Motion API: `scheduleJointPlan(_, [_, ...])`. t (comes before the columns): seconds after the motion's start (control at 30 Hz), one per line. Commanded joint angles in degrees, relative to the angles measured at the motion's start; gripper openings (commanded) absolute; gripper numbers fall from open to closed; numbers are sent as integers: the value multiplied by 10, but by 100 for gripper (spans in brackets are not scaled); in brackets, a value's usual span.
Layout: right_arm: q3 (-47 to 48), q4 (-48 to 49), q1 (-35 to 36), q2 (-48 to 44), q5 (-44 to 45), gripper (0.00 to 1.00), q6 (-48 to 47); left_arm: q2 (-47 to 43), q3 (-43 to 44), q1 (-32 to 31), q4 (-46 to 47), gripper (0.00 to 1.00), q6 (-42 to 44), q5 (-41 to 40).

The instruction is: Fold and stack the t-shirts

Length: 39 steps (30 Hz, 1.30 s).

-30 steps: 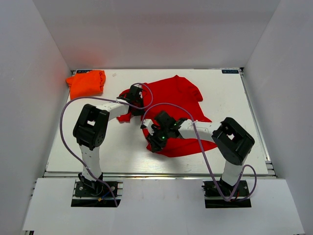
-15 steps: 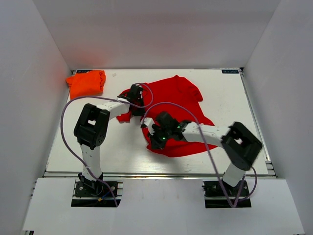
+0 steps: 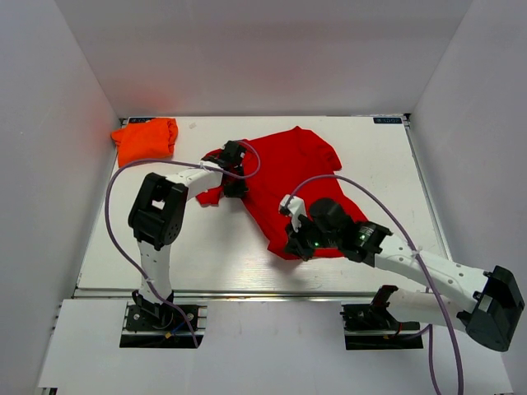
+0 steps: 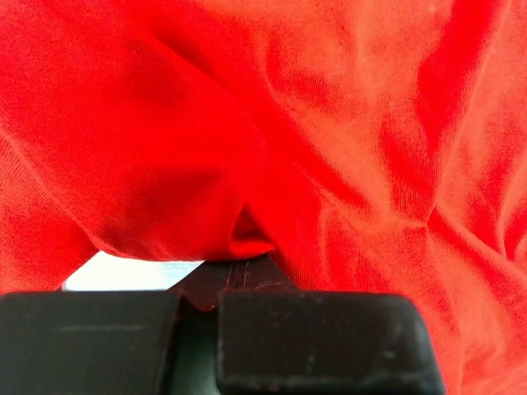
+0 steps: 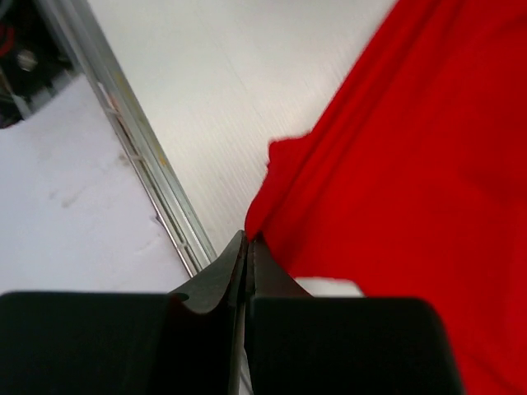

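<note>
Left hand (image 4: 216, 290) pinches red tee (image 3: 296, 164); right hand (image 5: 247, 247) pinches its edge.

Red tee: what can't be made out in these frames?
Collar of the red t-shirt: top view, lost in bunched folds.
Where the left claw grips: left wrist view is all cloth; overhead, the wrist covers it.
Tips of the right claw: overhead, hidden under its wrist.
Sleeves of the orange t-shirt: top view only, a folded packet.
</note>
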Motion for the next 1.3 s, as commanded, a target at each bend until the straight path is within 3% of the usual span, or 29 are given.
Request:
scheduleJointPlan(0.0, [-12,-90,12,-48,7,0,55,28,-2,10,-37,0,-2,-65])
scheduleJointPlan(0.13, [-35,-122,12,-83,33,3,98,28,-2,10,-43,0,-2,-76])
scheduleJointPlan(0.17, [-44,-134,13,-83,36,15,112,28,-7,10,-43,0,-2,-76])
scheduleJointPlan(0.27, [-51,-145,16,-76,37,31,113,18,-13,10,-37,0,-2,-76])
scheduleJointPlan(0.37, [-37,-146,16,-65,38,45,108,13,-13,10,-37,0,-2,-82])
scheduleJointPlan(0.47, [-20,-129,22,-52,56,50,97,7,-13,10,-43,0,-2,-82])
scheduleJointPlan(0.67, [34,-46,52,84,120,48,105,7,-13,10,-37,0,-2,-77])
scheduleJointPlan(0.8, [43,94,74,150,222,35,191,7,-18,10,-37,0,-2,-72])
scheduleJointPlan(0.93, [74,155,92,228,283,35,242,7,-23,10,-37,0,-2,-66])
scheduleJointPlan(1.27, [199,118,121,401,400,40,287,18,-34,10,-31,0,9,-60])
